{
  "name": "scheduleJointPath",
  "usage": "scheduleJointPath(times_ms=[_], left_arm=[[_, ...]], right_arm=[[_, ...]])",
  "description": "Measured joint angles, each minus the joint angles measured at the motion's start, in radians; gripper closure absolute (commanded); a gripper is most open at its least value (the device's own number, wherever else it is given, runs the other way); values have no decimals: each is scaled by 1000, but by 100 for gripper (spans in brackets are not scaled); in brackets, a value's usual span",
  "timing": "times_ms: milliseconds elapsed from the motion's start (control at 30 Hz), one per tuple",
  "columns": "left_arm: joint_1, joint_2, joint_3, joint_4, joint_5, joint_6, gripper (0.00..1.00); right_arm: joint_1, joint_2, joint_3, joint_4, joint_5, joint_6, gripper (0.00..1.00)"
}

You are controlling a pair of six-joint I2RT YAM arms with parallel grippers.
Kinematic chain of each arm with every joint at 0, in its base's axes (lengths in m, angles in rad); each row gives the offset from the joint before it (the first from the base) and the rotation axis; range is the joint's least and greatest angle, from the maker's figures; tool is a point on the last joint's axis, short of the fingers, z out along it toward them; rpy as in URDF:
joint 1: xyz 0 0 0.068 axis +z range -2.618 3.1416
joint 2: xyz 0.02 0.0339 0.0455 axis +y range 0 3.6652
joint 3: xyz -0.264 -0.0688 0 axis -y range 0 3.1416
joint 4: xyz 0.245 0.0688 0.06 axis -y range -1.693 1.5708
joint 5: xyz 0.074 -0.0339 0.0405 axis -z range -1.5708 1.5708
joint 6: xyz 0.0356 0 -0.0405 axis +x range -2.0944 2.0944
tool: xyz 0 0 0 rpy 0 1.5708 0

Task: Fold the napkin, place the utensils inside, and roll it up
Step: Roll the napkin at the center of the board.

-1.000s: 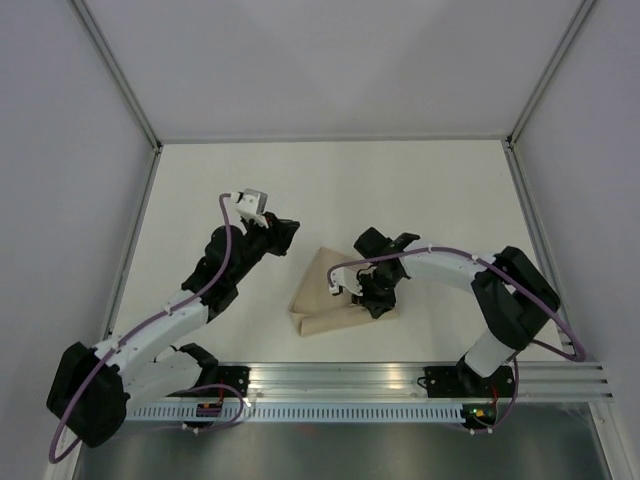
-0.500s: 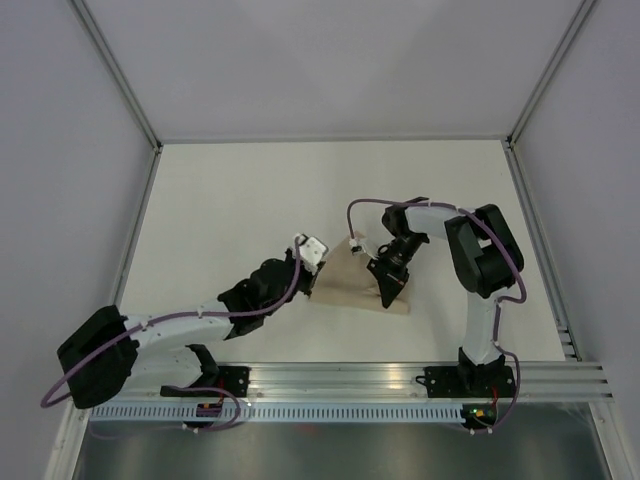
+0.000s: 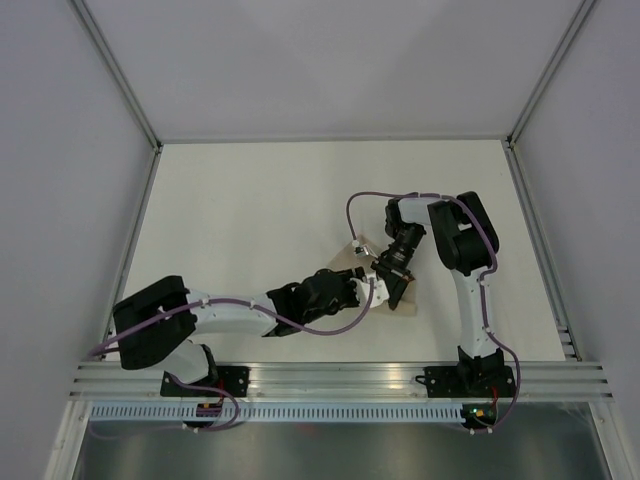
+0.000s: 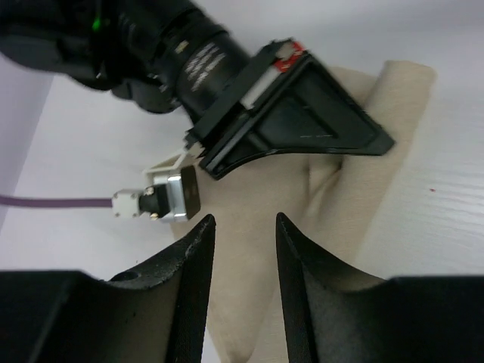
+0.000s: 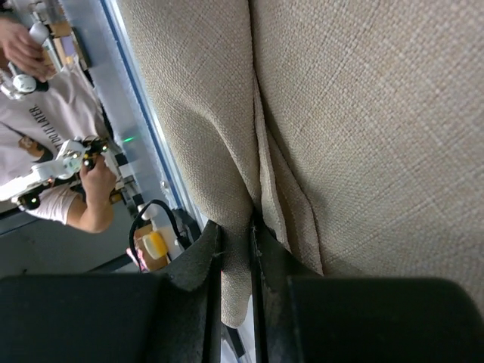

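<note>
Pinching a fold of the napkin (image 5: 340, 113) with the right gripper (image 5: 236, 231), left gripper (image 4: 242, 227) spread open beside, on white table (image 3: 250, 200) between pale walls (image 3: 330, 60).

Ahead of the left gripper (image 4: 243, 223), the right gripper (image 3: 392, 286) blocks the napkin (image 4: 408, 98).

From my station I see the napkin (image 3: 404, 304) lying on the table (image 3: 250, 200), right of centre and in the near half. The left gripper (image 4: 242, 227) reaches in from the left and hangs over the napkin's left part, its fingers apart with cloth below the gap. The right gripper (image 5: 236, 231) sits just to the right of it (nearly touching, as far as I can tell), with a napkin fold pinched between its fingers (image 5: 198, 257).
</note>
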Motion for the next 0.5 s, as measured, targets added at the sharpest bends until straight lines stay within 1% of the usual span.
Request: scheduleJointPath(times_ms=[133,167,200,333,500], left_arm=[[-81,35,5,-6,9,77,55],[-103,47,5,-11,8,92,50],[-122,59,5,-16,6,106,32],[-172,109,3,-13,-21,157,30],[-190,169,-10,40,-64,229,30]], right_arm=[[0,67,62,-70,0,-14,90],[0,80,74,-84,0,-14,89],[-2,87,79,-92,-2,-15,88],[-4,90,83,-97,-2,-17,86],[-4,90,84,-97,-1,-15,86]])
